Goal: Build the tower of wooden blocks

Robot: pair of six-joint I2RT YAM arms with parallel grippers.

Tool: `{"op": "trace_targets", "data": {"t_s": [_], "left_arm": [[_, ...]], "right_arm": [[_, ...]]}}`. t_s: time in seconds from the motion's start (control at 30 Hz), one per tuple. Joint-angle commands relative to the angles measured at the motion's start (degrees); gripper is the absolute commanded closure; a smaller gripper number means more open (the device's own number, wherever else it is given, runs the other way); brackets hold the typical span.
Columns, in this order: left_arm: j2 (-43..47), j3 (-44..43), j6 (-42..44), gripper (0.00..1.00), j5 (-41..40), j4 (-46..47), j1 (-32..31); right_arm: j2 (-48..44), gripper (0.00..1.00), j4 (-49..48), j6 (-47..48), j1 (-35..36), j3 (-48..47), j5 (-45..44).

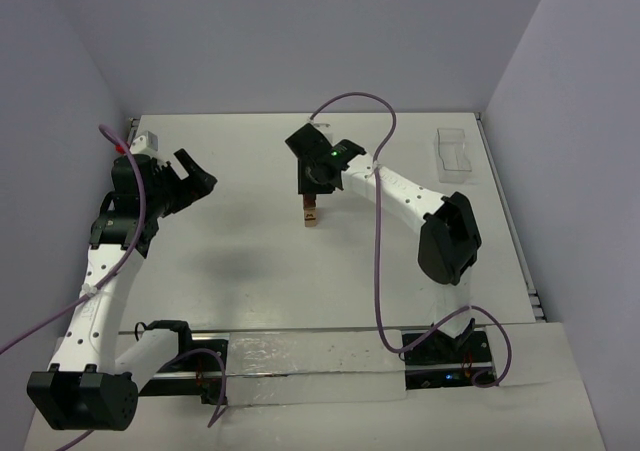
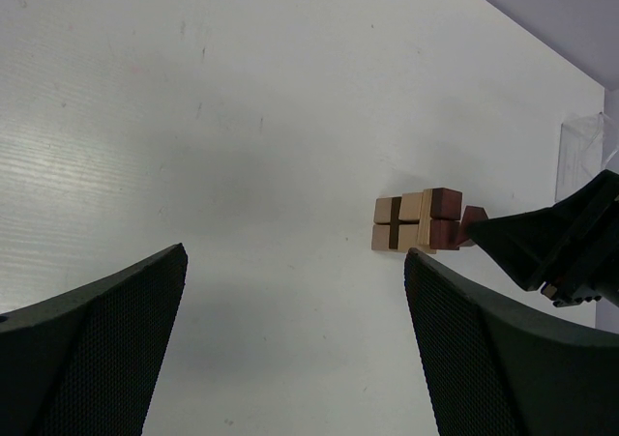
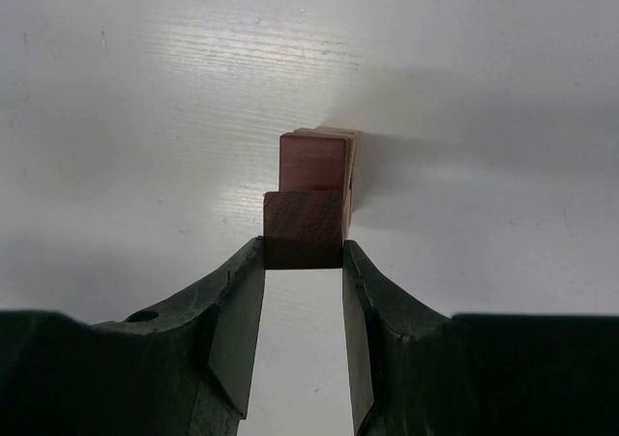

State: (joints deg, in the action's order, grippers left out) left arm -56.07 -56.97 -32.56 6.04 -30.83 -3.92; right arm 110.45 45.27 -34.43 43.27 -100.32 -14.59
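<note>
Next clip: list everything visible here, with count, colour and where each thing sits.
tower: one, tan and reddish-brown cubes, middle of the table, under the right claw; cube count unclear.
block: one, dark brown, pinched in the right claw at the tower top.
tray: one, clear plastic, far right of the table.
table: one, white.
cables: two, purple, one along each arm.
left claw: one, black, open and empty, left side of the table.
right claw: one, black, shut on the block.
</note>
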Motion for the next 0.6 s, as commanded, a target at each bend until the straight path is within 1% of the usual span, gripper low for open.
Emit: {"op": "trace_targets", "data": {"t_s": [0.0, 0.33, 0.5, 0.57], "left_arm": [[1.0, 0.0, -0.2, 0.01, 0.1, 2.2, 0.2], [1.1, 0.0, 0.0, 0.01, 0.1, 1.9, 0.2], [1.2, 0.3, -0.1, 0.01, 0.2, 2.2, 0.2], [1.2, 0.3, -0.1, 0.01, 0.2, 2.2, 0.2]], "right_arm": [[0.9, 0.96, -0.6, 0.3, 0.3, -3.4, -1.8], [1.4, 0.94, -0.6, 0.7, 0.4, -3.7, -1.7], [1.6, 0.87, -0.6, 0.6, 0.4, -3.6, -1.5], [1.8, 0.86, -0.6, 0.7, 0.4, -3.8, -1.4]]}}
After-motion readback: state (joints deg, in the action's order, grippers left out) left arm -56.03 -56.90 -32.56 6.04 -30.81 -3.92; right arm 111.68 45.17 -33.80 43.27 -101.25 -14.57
